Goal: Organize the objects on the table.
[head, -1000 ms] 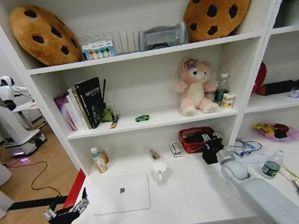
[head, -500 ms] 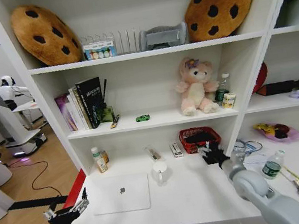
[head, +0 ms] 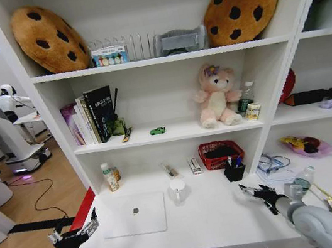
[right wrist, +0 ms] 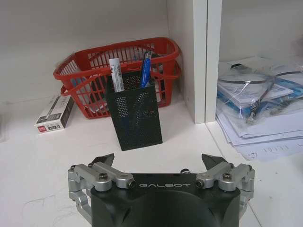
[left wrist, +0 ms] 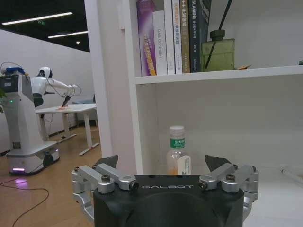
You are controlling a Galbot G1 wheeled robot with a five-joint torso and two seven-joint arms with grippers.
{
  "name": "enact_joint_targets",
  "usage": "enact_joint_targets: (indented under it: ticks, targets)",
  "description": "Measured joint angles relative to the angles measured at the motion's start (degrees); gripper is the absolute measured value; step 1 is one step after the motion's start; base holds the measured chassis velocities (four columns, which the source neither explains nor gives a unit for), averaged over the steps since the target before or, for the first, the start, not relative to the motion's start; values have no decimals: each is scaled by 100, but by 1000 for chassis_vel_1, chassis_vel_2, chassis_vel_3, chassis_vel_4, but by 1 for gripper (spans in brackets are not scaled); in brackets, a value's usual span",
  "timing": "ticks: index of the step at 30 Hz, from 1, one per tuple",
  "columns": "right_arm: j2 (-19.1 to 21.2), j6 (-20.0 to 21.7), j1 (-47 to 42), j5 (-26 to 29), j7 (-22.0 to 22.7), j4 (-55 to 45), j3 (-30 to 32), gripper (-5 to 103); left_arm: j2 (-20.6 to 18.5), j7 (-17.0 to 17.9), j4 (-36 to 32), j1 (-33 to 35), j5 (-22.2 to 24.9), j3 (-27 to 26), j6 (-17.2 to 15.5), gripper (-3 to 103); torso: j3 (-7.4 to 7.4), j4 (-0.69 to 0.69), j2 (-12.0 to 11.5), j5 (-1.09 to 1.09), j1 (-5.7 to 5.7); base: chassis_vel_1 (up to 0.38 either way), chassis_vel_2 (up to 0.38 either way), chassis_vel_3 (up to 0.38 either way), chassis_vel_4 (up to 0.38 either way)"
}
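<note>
The left claw (head: 76,235) hangs idle off the tabletop's (head: 207,219) left front corner, jaws spread and holding nothing. Going rightward, the silver laptop (head: 134,214) lies closed and flat, with a white mug (head: 178,190) just beyond it. These look yet to be dealt with, so the tidying seems only partly done. Further right, a black mesh pen cup (right wrist: 135,116) stands upright in front of a red basket (right wrist: 90,75), carrying a blue pen (right wrist: 145,67) and a white-barrelled one (the basket's contents are unclear). The right claw (head: 261,195) hovers low, wide open and empty, near a green-labelled bottle (head: 301,183).
</note>
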State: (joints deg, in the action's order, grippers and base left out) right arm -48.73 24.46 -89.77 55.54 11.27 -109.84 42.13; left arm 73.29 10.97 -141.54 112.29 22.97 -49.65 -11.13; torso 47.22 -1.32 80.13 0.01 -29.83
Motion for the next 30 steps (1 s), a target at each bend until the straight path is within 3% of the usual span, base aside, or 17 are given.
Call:
enact_joint_targets:
  ticks: [15,20,23,25,26,28,29,30]
  targets:
    - [154,5,232,-49,-313,502,-240,101,0,0,0,0,0,0,0,100,0,0,0,-1,0,0,0,0,0]
    - [147,-92,211,-83,-381,619,-296,97,0,0,0,0,0,0,0,100,0,-2,0,-1,0,0,0,0,0]
    - [146,-97,223,-68,-397,691,-317,82,0,0,-1,0,0,0,0,100,0,0,-1,-1,-1,0,0,0,0]
    - [146,-96,221,-68,-400,702,-316,82,0,0,0,0,0,0,0,100,0,-1,-1,-1,-1,0,0,0,0]
    - [144,-97,217,-73,-406,723,-314,71,0,0,0,0,0,0,0,100,0,-1,-1,-2,0,0,0,0,0]
    - [141,-99,215,-81,-409,734,-314,71,0,0,0,0,0,0,0,100,0,-1,-1,-2,0,0,0,0,0]
    - [135,-105,211,-89,-413,744,-313,59,0,0,-1,0,0,0,0,100,0,-1,-1,-3,-1,0,0,0,0]
    - [135,-105,211,-89,-413,744,-313,59,0,0,-1,0,0,0,0,100,0,-1,-1,-3,-1,0,0,0,0]
